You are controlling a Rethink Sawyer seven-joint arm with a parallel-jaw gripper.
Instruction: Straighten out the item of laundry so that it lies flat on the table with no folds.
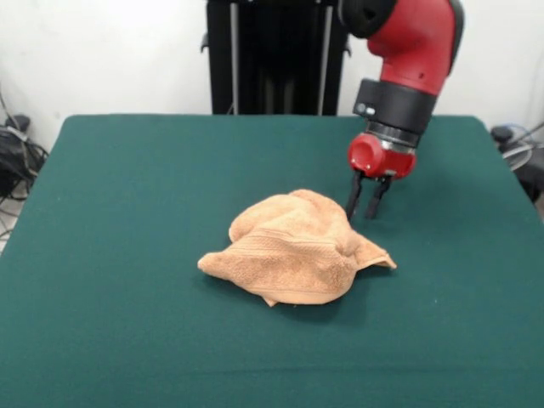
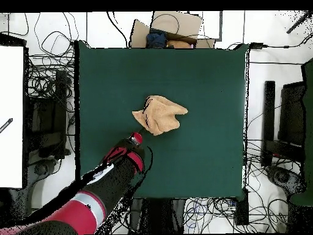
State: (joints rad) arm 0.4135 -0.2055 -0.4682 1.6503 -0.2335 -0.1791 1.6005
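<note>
table [image 1: 127, 212] fills most of what you see, big and dark green, and you can see its whole shape from above [image 2: 208, 79]. the red and black arm [image 1: 412, 51] comes down from the top in the front view, and from above you see it reach in from the bottom left [image 2: 92, 199]. the towel [image 1: 293, 248] sits near the middle of the table. it is light orange-tan and all bunched up in a lump, with folds and a rolled edge facing you in the front view. one small corner of it sticks out flat on the side by the arm. from above the towel [image 2: 159, 114] looks like a crumpled patch a bit up from the middle. the gripper [image 1: 367, 206] hangs just beside the towel, at its far edge in the front view, and it holds nothing. its two dark fingers [image 1: 354, 197] point down with a small gap between them, so it is a little open. from above you see the gripper [image 2: 137, 138] only as a red end near the towel's lower left edge.
</note>
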